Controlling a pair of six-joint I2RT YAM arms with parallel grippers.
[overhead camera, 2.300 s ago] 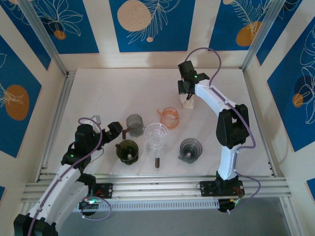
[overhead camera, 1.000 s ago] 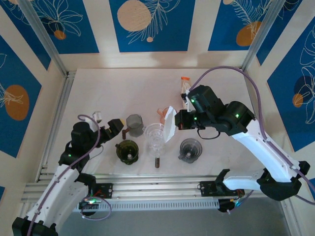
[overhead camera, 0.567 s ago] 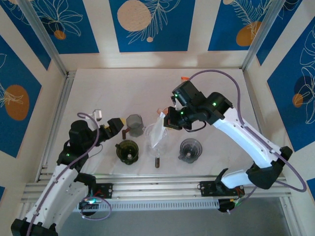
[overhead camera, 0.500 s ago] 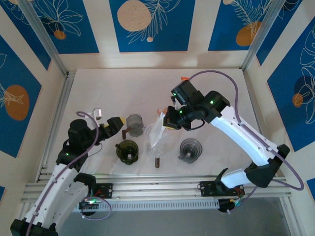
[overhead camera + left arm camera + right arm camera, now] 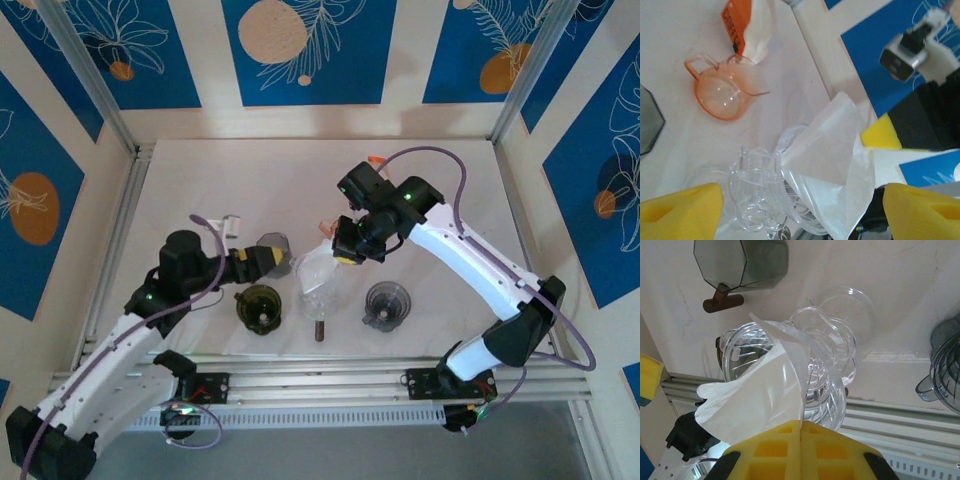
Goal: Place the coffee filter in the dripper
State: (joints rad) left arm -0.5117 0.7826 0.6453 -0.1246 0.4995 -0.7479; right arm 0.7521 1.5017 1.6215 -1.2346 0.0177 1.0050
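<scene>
White paper, thin and half see-through: we see the coffee filter (image 5: 760, 395) pinched at one edge by the right tool (image 5: 800, 432), whose yellow pads are pressed flat together on it. The filter hangs tilted over the clear dripper (image 5: 827, 365). Its lower part lies across the rim and reaches into the mouth, while its upper edge stands well above the glass. We cannot tell whether the paper touches the inner wall.

In the overhead view the clear dripper stands on the pale surface (image 5: 220, 190) near the middle. A dark green dripper (image 5: 259, 305) is to its left and a grey ribbed dripper (image 5: 386, 303) to its right. A smoky grey dripper (image 5: 740, 262) with a wooden handle sits behind the green one.

The left tool (image 5: 266, 258) hovers just beside that smoky dripper, pointed towards the clear one. Its yellow fingers (image 5: 682, 210) are spread wide with nothing gripped, and its wrist view shows filter and glass in the gap between them. Farther back we see an orange jug (image 5: 725, 92) and an orange packet (image 5: 747, 25).
</scene>
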